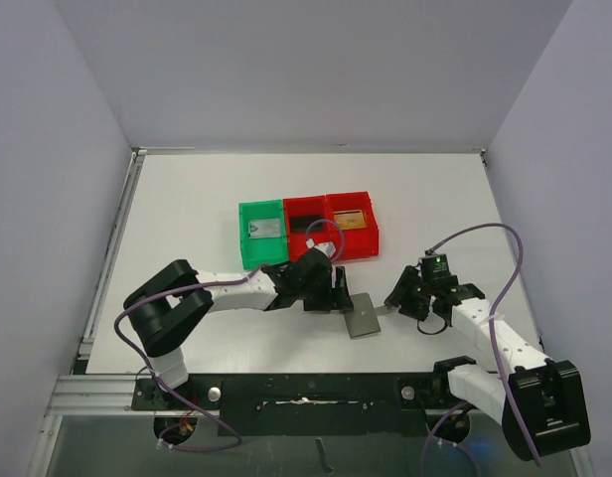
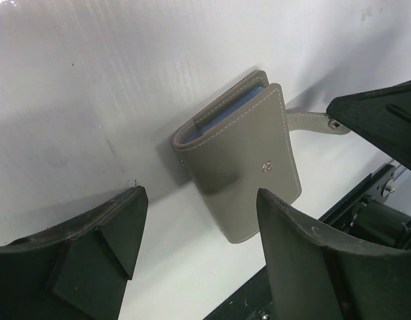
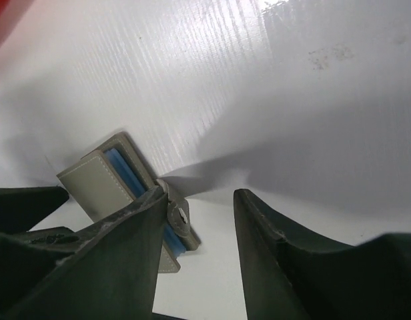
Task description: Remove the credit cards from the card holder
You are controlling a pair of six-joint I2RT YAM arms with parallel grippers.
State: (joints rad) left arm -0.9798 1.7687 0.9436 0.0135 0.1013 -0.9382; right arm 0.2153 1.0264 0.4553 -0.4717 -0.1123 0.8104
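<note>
Grey card holder lies folded, seemingly unsnapped.

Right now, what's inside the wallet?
Only the blue pocket edges show between the covers of the folded grey wallet. No card is visible, and the closed covers hide whatever the pockets hold.

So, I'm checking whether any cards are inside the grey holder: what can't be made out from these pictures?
- Cards in the card holder: left wrist view, it lies closed; only blue pocket edges show.
- Its tab: right wrist view, partly behind the right gripper's finger; contact unclear.
- Contents of the green bin and red bins: top view, too small.
</note>
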